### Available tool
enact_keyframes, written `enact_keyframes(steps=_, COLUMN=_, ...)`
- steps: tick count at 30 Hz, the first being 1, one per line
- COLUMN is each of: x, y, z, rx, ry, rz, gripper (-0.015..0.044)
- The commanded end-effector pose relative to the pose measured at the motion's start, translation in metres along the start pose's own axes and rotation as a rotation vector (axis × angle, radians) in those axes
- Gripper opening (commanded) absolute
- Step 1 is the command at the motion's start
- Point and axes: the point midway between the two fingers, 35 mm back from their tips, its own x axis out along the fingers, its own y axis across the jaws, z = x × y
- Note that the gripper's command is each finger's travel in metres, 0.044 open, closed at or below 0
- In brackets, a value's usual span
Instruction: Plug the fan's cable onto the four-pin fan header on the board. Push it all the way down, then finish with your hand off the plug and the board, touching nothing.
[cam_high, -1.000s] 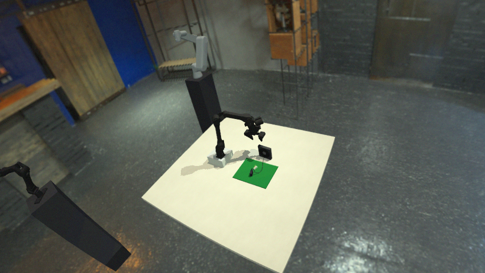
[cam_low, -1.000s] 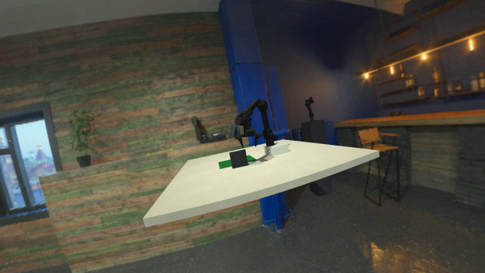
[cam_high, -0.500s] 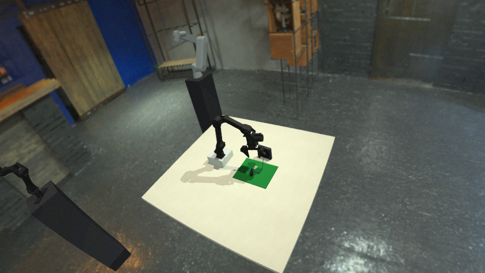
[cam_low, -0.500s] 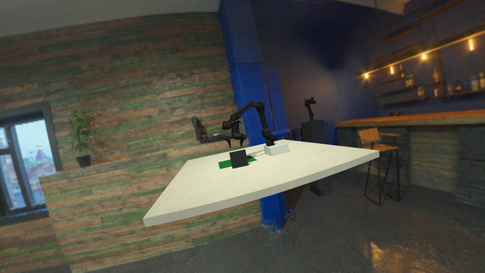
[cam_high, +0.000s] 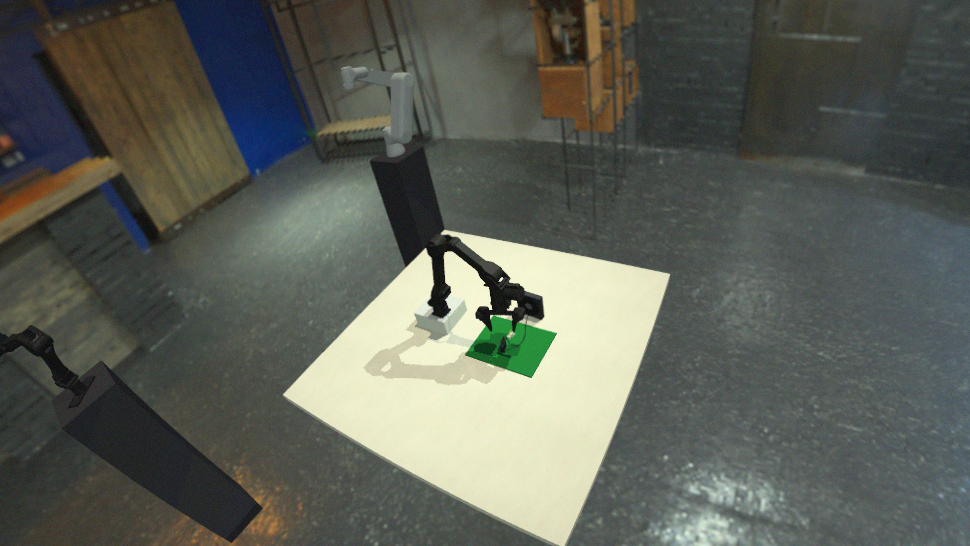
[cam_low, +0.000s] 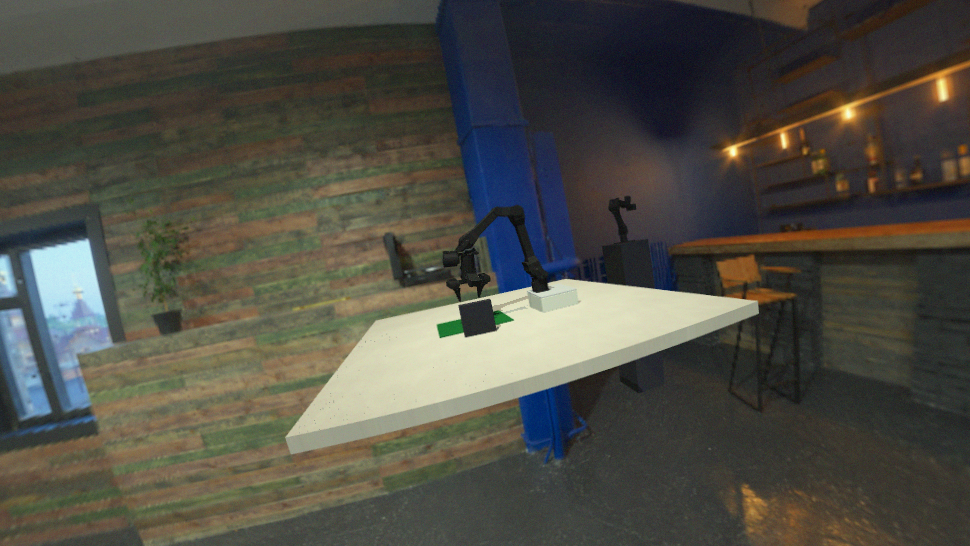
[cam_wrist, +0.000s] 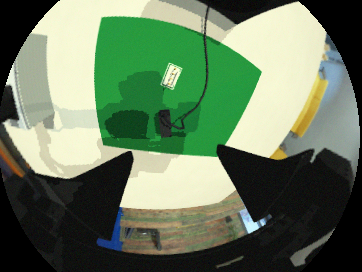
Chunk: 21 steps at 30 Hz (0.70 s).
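Observation:
The green board (cam_high: 538, 354) (cam_low: 448, 329) (cam_wrist: 130, 47) lies flat on the table. The white four-pin header (cam_wrist: 171, 76) (cam_high: 510, 335) stands on it. The dark plug (cam_wrist: 164, 123) (cam_high: 502, 346) is on the board apart from the header, below it in the wrist view. The black cable (cam_wrist: 206, 65) runs from the plug off the board to the black square fan (cam_high: 534, 305) (cam_low: 477, 318), which stands upright beside the board. My gripper (cam_high: 502, 330) (cam_low: 469, 299) (cam_wrist: 175, 152) is open and empty, pointing down above the board. The header and plug are hidden in the exterior view.
The arm's white base block (cam_high: 434, 322) (cam_low: 553, 299) stands beside the board. The pale table (cam_high: 434, 413) (cam_low: 407, 379) carries everything. The fan stands close to my wrist in the top view. The cable curves over the board between plug and fan. Other arms on dark pedestals stand off the table.

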Motion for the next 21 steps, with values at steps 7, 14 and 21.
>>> enact_keyframes(steps=7, x=0.037, y=0.008, z=0.010, rx=-0.010, ry=-0.005, rz=0.030, gripper=0.0440)
enact_keyframes(steps=14, x=0.048, y=0.008, z=0.013, rx=-0.010, ry=-0.005, rz=0.030, gripper=0.0440)
enact_keyframes(steps=21, x=0.059, y=0.009, z=0.016, rx=-0.010, ry=-0.005, rz=0.030, gripper=0.0440)
